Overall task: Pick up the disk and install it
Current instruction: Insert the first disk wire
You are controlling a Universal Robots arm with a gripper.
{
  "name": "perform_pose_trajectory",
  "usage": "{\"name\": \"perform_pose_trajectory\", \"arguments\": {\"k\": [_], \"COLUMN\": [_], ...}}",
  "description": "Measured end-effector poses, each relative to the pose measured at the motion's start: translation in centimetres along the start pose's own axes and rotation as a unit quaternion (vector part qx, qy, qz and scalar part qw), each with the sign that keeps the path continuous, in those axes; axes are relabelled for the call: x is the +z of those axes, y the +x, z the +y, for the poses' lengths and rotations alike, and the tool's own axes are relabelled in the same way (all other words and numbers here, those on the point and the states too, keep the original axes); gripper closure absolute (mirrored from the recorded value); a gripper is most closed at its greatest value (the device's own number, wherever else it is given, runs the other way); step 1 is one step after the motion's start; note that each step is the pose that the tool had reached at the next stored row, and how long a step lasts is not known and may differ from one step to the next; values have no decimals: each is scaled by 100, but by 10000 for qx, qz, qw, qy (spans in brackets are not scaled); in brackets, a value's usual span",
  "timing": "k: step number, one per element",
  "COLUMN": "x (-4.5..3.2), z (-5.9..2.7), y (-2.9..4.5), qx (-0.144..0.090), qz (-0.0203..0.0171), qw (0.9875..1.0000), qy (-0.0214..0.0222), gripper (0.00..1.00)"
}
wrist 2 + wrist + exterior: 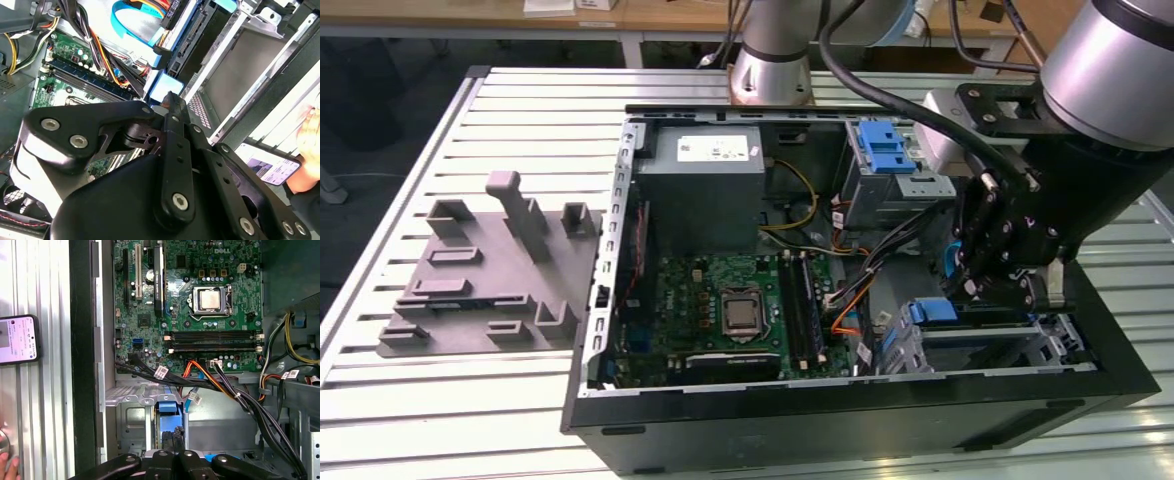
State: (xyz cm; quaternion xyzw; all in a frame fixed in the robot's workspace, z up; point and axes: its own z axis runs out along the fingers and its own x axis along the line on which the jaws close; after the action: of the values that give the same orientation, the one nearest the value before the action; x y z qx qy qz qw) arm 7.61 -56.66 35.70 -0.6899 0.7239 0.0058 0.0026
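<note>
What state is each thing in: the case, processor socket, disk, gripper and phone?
Computer case: side open, motherboard exposed.
Processor socket: uncovered, no cooler fitted.
Disk: in the drive bay, blue end showing.
Gripper: low over the disk, inside the case.
Phone: screen lit, lying on the table.

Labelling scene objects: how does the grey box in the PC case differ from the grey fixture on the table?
Grey box sits inside the case; grey fixture lies outside on the table. Box is a plain block with a white sticker; fixture has upright posts, no sticker. Both grey.
</note>
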Motion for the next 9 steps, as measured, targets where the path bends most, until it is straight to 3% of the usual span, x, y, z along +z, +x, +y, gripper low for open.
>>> {"name": "perform_pose_trajectory", "arguments": {"k": [4,9], "x": [1,1], "z": [-44,-256], "y": [-2,-12], "qx": [0,0], "qz": [-1,0], "qw": [10000,10000], "qy": [0,0], "gripper": [89,89]}}
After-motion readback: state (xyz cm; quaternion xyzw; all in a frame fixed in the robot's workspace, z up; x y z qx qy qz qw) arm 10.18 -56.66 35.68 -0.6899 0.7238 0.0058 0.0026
